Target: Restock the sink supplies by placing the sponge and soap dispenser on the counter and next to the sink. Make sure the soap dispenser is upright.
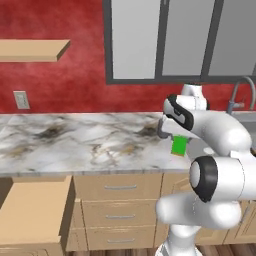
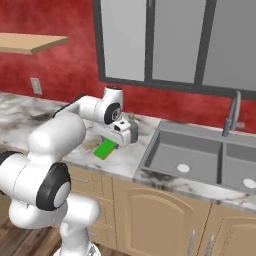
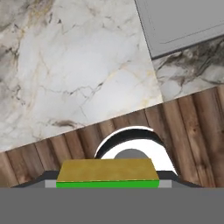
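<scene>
The green sponge (image 1: 179, 145) with its yellow face (image 3: 107, 170) sits between my fingers, held a little above the marble counter (image 1: 75, 140) close to its front edge. My gripper (image 2: 114, 142) is shut on the sponge (image 2: 104, 149), just left of the sink (image 2: 185, 155). A corner of the sink (image 3: 183, 22) appears at the top right of the hand view, past the counter (image 3: 78, 74). The soap dispenser is out of view.
An arched faucet (image 2: 231, 112) rises behind the sink. A wooden wall shelf (image 1: 32, 50) hangs at upper left, with a wall outlet (image 1: 21, 100) below it. An open light wood drawer (image 1: 30, 210) juts out at lower left. Wooden floor (image 3: 65, 148) lies beyond the counter edge.
</scene>
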Robot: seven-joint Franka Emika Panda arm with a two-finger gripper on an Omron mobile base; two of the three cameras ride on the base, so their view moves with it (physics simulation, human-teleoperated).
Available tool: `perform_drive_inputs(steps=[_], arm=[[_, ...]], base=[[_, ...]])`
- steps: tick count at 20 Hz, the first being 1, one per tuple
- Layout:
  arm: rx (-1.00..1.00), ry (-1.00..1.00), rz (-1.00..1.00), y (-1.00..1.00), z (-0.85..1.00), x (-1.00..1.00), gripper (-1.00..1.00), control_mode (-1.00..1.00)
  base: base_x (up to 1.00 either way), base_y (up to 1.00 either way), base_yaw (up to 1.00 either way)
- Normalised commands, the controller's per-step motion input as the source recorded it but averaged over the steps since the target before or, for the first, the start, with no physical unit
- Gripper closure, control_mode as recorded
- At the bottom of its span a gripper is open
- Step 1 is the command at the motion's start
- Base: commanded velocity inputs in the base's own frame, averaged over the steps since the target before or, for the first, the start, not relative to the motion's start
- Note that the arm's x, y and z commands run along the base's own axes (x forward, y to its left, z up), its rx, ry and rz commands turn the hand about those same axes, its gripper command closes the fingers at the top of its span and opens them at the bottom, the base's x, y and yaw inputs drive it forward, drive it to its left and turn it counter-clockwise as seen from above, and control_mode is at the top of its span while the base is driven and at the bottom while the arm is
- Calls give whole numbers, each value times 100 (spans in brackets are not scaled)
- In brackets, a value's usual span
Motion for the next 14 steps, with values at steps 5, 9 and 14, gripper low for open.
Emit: perform_drive_inputs(steps=[5, 9, 14], arm=[[0, 0, 0, 0, 0, 0, 100, 100], [0, 1, -6, -24, -69, 34, 100, -100], [-1, 2, -6, -6, -84, 38, 100, -100]], base=[[39, -21, -4], [0, 0, 0], [0, 0, 0]])
